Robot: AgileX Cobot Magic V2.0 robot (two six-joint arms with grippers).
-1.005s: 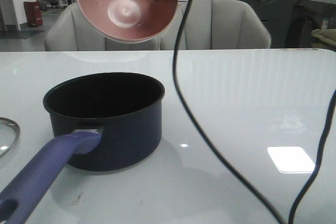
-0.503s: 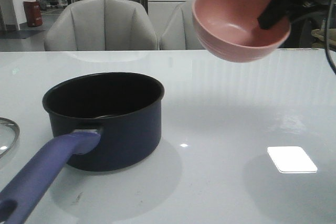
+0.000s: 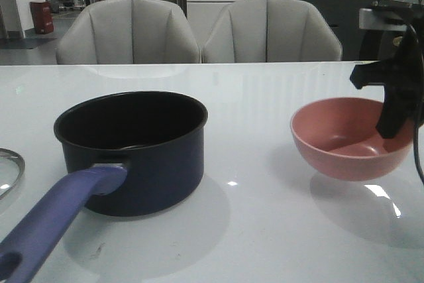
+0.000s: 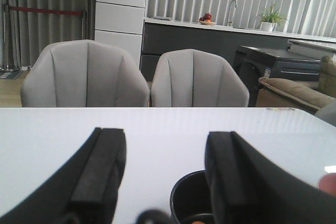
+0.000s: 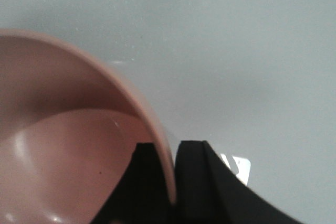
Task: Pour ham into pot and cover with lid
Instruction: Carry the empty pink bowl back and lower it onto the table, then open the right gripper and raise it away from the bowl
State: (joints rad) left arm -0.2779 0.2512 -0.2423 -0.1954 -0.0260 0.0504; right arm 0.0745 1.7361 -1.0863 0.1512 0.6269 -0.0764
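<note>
At nine o'clock on the glossy white desk (image 3: 278,230), a sliver of the steel-rimmed glass lid (image 3: 10,170) shows at the frame edge, nearer the left arm. The left claw (image 4: 165,171) hangs released. Just right of the lid stands the dark navy saucepan (image 3: 132,150), handle toward seven o'clock. At three o'clock the right claw (image 5: 170,182) is clenched on the empty pink bowl (image 3: 351,137).
</note>
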